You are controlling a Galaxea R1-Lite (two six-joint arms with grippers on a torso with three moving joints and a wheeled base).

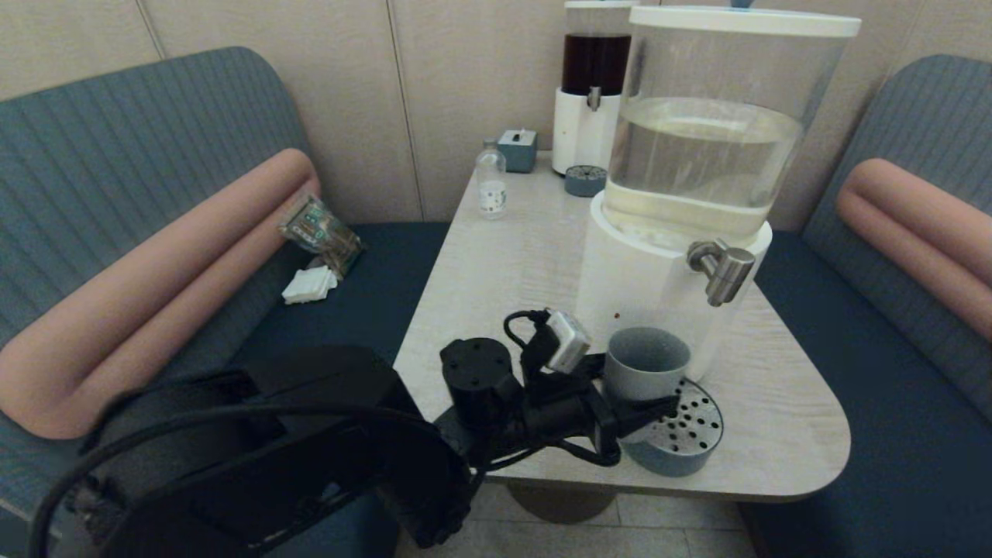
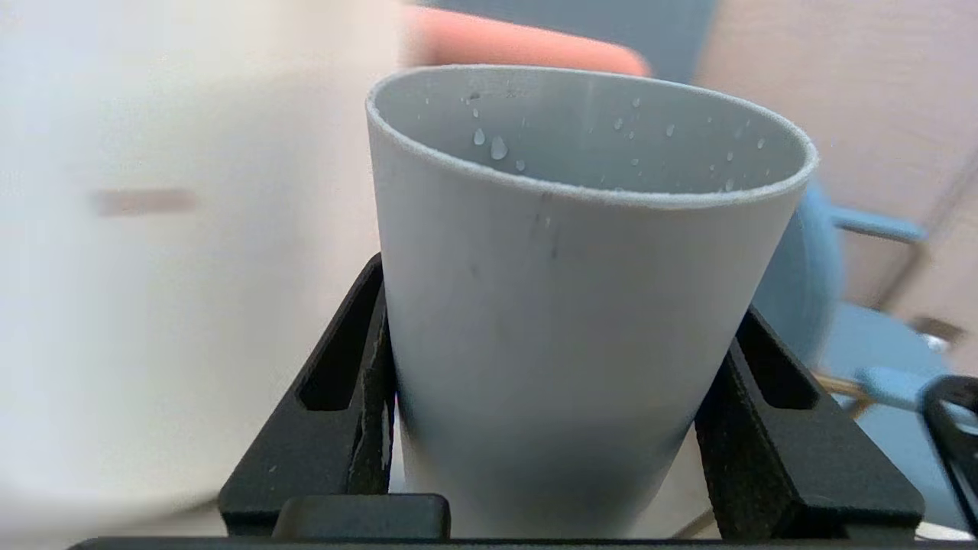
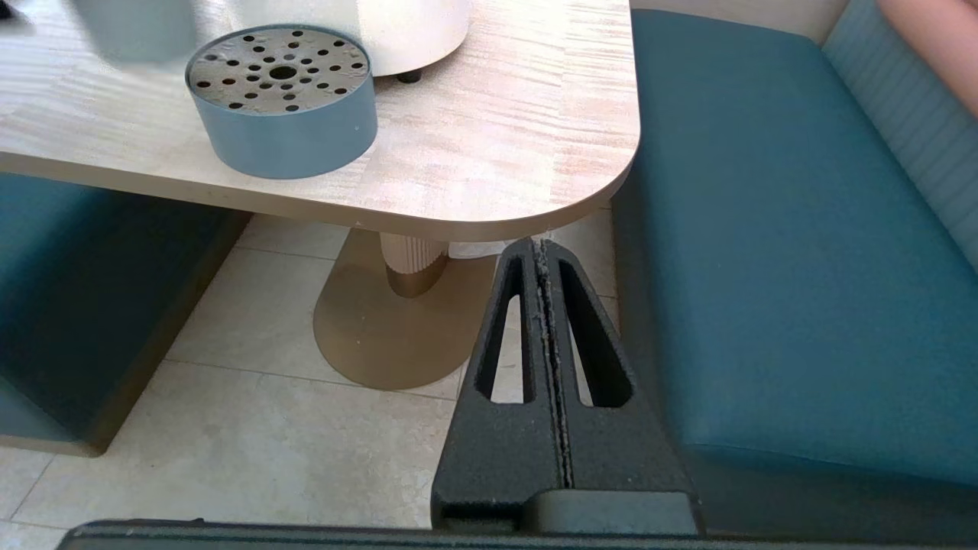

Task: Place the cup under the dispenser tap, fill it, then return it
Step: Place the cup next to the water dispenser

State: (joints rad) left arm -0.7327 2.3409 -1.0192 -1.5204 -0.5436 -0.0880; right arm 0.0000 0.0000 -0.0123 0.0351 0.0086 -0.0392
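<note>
The grey-blue cup (image 1: 647, 363) is upright at the far-left rim of the round perforated drip tray (image 1: 686, 434), with my left gripper (image 1: 632, 387) shut on its lower body. It is to the left of and below the brushed-metal dispenser tap (image 1: 721, 271), not under the spout. In the left wrist view the cup (image 2: 565, 305) fills the gap between the black fingers (image 2: 359, 382), and droplets cling to its inner wall. My right gripper (image 3: 541, 246) is shut on nothing, low beside the table's corner above the floor.
The big white-based dispenser (image 1: 659, 271) stands right behind the cup. Further back are a dark-liquid dispenser (image 1: 593, 85), its small drip tray (image 1: 585, 180), a clear bottle (image 1: 490, 186) and a teal box (image 1: 518, 149). Blue benches flank the table (image 1: 496, 271).
</note>
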